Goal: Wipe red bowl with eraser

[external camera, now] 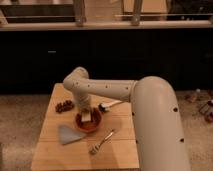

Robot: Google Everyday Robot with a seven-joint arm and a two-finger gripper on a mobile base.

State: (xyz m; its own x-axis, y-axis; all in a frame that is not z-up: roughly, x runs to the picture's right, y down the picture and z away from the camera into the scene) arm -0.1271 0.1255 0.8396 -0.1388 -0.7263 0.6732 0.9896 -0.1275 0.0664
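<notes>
The red bowl (89, 123) sits near the middle of the wooden table (50, 150). My gripper (87, 115) reaches down into the bowl from above, at the end of the white arm (110, 92). A small whitish-cream block, the eraser (87, 118), shows at the gripper's tip inside the bowl.
A dark red grape-like cluster (64, 106) lies left of the bowl. A grey-blue triangular cloth (69, 134) lies at the front left. A fork (102, 141) lies at the front right. A black-and-white marker-like stick (109, 105) lies behind the bowl. The arm's wide body (157, 130) covers the table's right side.
</notes>
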